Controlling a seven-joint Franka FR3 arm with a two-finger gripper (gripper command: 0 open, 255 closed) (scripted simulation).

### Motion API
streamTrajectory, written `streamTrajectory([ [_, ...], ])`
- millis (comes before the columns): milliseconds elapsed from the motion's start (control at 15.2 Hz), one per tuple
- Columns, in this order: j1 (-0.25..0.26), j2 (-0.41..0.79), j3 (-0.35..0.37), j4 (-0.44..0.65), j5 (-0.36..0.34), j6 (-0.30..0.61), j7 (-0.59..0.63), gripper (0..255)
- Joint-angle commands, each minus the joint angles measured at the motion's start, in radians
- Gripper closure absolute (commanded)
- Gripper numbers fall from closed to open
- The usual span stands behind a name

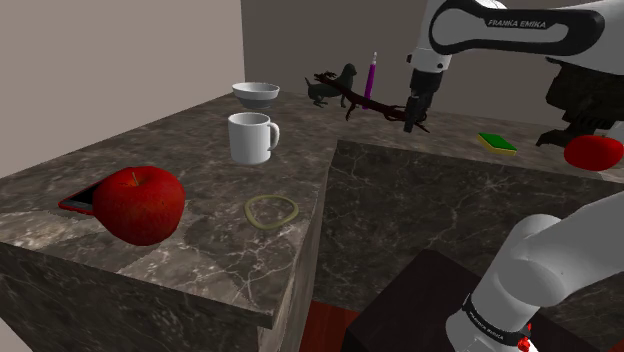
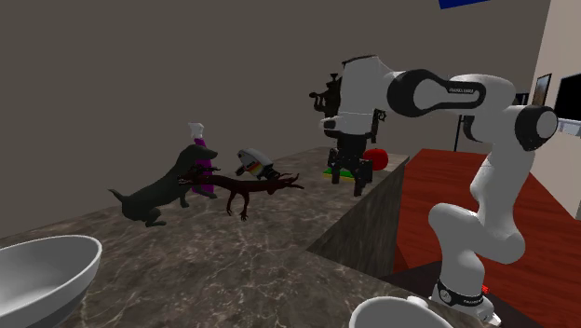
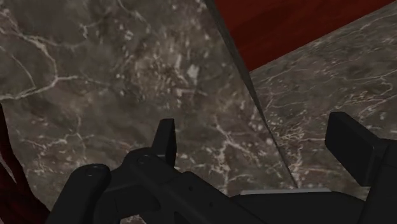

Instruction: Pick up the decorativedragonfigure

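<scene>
The dragon figure (image 1: 372, 104) is dark red and spindly, standing on the marble counter (image 1: 200, 170) beside a dark dog figure (image 1: 335, 82) and a purple bottle (image 1: 370, 78). In the second exterior view the dragon (image 2: 251, 191) is in front of the dog (image 2: 158, 191), and my gripper (image 2: 352, 179) hangs low over the counter some way to the dragon's right, apart from it. My gripper (image 1: 413, 120) sits at the dragon's tail end in the shoulder view. In the wrist view the gripper (image 3: 261, 143) is open over bare marble, and a dark red sliver (image 3: 6, 168) shows beside one finger (image 3: 167, 137).
A white mug (image 1: 250, 137), a bowl (image 1: 256, 94), a big red apple (image 1: 140, 204), a red phone (image 1: 78, 203) and a rubber band (image 1: 272, 210) lie on the near counter. A green sponge (image 1: 497, 143) and a red object (image 1: 595, 152) lie behind the gripper. A seam (image 3: 245, 83) divides the two counters.
</scene>
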Motion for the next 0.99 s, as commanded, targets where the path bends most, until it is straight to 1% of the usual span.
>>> streamTrajectory([
  [0,0.01,0.074,-0.045,0.071,0.01,0.024,-0.084,0],
  [330,0.029,0.249,-0.143,0.253,0.077,0.051,-0.285,0],
  [594,0.03,0.415,-0.211,0.438,0.17,0.039,-0.452,0],
  [792,0.009,0.558,-0.25,0.61,0.265,0.001,-0.576,0],
  [924,-0.022,0.666,-0.267,0.748,0.337,-0.041,-0.652,0],
])
